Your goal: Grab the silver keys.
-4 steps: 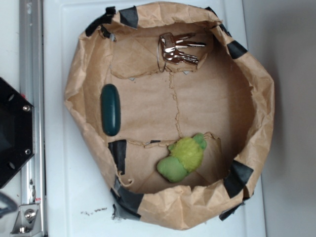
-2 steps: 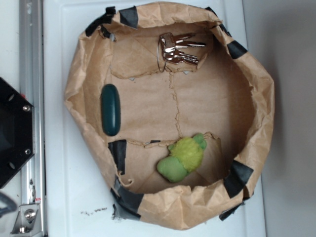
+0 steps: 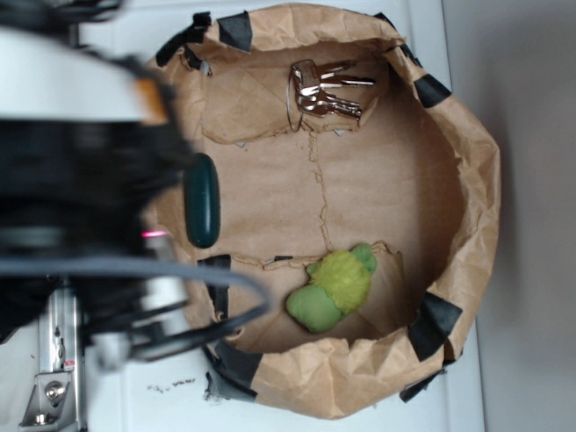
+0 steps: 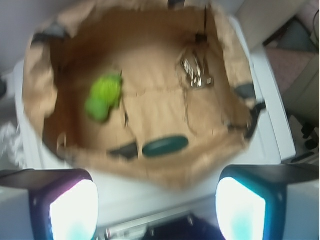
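Jaws (image 4: 157, 205) spread wide and empty, ready for a grasp. Silver keys (image 3: 322, 90) fanned flat near 12 o'clock inside paper bag (image 3: 468, 189), apart from green capsule (image 3: 202, 200).

Shiny polished metal on the silver keys (image 3: 326, 90), lying on crinkled matt brown paper (image 3: 378, 180). Fuzzy green plush toy (image 3: 335, 286); smooth, glossy dark green capsule (image 3: 202, 200).

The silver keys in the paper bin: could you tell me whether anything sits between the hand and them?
The hand is open, outside the paper bin. The bin's near wall and the dark green capsule just inside it lie on the way. Beyond them the floor is bare up to the silver keys.
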`<state>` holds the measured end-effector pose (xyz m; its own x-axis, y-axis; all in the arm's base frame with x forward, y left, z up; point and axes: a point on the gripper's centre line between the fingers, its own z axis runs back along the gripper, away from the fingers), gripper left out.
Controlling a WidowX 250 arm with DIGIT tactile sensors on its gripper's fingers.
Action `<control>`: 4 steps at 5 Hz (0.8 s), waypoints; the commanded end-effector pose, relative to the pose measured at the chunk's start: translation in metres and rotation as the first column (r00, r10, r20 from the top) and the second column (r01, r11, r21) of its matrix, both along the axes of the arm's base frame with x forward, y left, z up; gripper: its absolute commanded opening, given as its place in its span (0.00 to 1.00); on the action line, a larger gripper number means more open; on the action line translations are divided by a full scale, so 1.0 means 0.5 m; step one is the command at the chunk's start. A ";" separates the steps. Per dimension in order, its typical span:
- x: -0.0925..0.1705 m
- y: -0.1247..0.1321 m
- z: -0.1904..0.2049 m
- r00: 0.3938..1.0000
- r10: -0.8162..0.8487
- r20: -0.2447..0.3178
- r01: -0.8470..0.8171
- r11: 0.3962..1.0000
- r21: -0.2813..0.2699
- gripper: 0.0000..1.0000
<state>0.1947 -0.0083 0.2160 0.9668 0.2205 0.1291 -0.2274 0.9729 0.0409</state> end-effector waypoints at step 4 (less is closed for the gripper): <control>0.097 0.073 -0.095 0.792 0.564 0.234 -0.553 0.825 -0.118 1.00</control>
<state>0.2427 0.0264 0.1594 0.6187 0.7248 0.3031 -0.7340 0.6708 -0.1060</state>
